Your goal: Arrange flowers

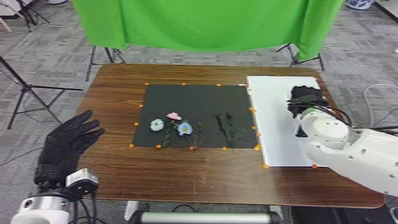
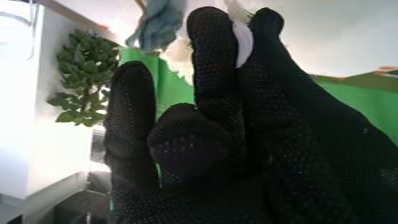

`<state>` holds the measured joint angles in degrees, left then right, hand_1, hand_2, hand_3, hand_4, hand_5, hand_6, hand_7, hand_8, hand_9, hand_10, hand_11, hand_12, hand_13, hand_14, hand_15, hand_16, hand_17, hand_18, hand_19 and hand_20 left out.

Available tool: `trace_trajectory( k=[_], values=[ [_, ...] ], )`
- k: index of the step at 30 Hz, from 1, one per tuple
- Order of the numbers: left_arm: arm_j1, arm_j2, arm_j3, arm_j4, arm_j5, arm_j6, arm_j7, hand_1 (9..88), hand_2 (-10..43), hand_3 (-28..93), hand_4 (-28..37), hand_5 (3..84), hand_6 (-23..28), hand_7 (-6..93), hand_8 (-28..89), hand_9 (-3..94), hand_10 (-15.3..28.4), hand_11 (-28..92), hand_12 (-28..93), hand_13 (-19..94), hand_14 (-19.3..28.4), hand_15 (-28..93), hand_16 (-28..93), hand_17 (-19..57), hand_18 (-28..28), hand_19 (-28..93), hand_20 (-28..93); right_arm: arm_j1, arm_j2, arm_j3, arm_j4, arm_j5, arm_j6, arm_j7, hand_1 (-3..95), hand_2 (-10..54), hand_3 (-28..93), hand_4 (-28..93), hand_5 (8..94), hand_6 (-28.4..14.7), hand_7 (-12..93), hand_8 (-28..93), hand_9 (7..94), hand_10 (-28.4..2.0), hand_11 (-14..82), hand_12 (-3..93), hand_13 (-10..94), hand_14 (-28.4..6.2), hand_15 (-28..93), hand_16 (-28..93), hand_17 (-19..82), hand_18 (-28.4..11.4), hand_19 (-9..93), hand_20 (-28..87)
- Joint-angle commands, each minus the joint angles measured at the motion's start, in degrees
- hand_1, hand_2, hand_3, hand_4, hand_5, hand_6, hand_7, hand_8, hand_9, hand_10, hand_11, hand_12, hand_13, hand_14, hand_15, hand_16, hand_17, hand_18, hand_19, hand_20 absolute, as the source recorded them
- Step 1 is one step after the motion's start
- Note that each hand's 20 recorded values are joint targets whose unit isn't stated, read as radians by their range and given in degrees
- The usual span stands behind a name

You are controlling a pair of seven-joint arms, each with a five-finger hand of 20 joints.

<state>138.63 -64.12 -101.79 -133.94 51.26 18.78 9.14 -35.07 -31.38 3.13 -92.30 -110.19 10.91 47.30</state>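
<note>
In the head view my right hand (image 1: 306,96) is over the far part of the white board (image 1: 280,135); what lies beneath it is hidden. My left hand (image 1: 67,140) stays at the table's left edge, fingers relaxed. A pink flower (image 1: 174,116), a pale flower (image 1: 157,125) and a blue flower (image 1: 185,129) lie on the black mat (image 1: 200,97), beside green stems (image 1: 226,125). In the right wrist view, a grey-blue flower (image 2: 160,25), cream petals (image 2: 180,56) and a white petal (image 2: 242,40) show close behind my right hand (image 2: 231,130), which partly covers them.
Small orange marks line the mat and board. A green cloth (image 1: 209,25) hangs beyond the far edge of the wooden table (image 1: 178,172), with stands on the floor around it. A leafy plant (image 2: 84,75) appears in the right wrist view's background.
</note>
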Motion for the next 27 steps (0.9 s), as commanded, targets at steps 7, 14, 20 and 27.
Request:
trace_trajectory(
  k=[7, 14, 20, 27],
  values=[
    [1.18, -0.17, -0.38, -0.18, -0.13, 0.45, 0.45, 25.0, 6.1, 83, -20.2, 41.0, 11.3, 15.4, -10, 36.7, 19.8, 28, 9, 28, 26.7, 54, -11, -8.8, 22.6, 60, 1, -1.18, -0.61, 7.00, -2.59, -3.44, 2.80, -2.39, 53.7, -9.5, 82, -28, 77.1, 3.2, 31, -3, 92.2, -5.7, 13.4, 31.5, 84, -1.6, 81, 16, 39, -16.6, 93, 1],
    [1.60, -0.02, -0.25, -0.31, -0.29, 0.89, 0.95, 25.0, 6.2, 83, -20.1, 41.0, 11.3, 15.4, -10, 36.8, 19.7, 28, 8, 28, 26.7, 54, -11, -8.8, 22.6, 60, 1, -3.91, -2.63, 12.54, -5.38, -5.66, 2.91, -5.96, 53.7, -9.5, 82, -28, 77.4, 3.2, 31, -3, 92.4, -5.7, 13.3, 31.7, 84, -1.7, 81, 16, 39, -16.6, 93, 1],
    [1.77, -0.18, -0.37, -0.38, -0.31, 1.16, 0.93, 25.0, 6.2, 83, -20.1, 41.0, 11.3, 15.4, -10, 36.8, 19.8, 28, 8, 28, 26.7, 54, -11, -8.8, 22.6, 60, 1, -4.99, -6.41, 14.53, -6.71, -7.04, 2.13, -8.72, 53.6, -9.5, 82, -28, 77.5, 3.1, 31, -3, 92.4, -5.8, 13.4, 31.9, 84, -1.7, 81, 16, 39, -16.6, 93, 2],
    [2.08, -0.06, -0.33, -0.53, -0.44, 1.32, 1.33, 25.0, 6.2, 83, -20.1, 41.1, 11.4, 15.4, -10, 36.8, 19.8, 28, 8, 28, 26.6, 54, -11, -8.8, 22.6, 61, 1, -6.29, -11.68, 15.96, -7.82, -8.23, 1.08, -11.06, 53.7, -9.5, 82, -28, 77.5, 3.1, 31, -3, 92.4, -5.8, 13.5, 31.9, 84, -1.7, 81, 16, 38, -16.7, 93, 2]
  ],
)
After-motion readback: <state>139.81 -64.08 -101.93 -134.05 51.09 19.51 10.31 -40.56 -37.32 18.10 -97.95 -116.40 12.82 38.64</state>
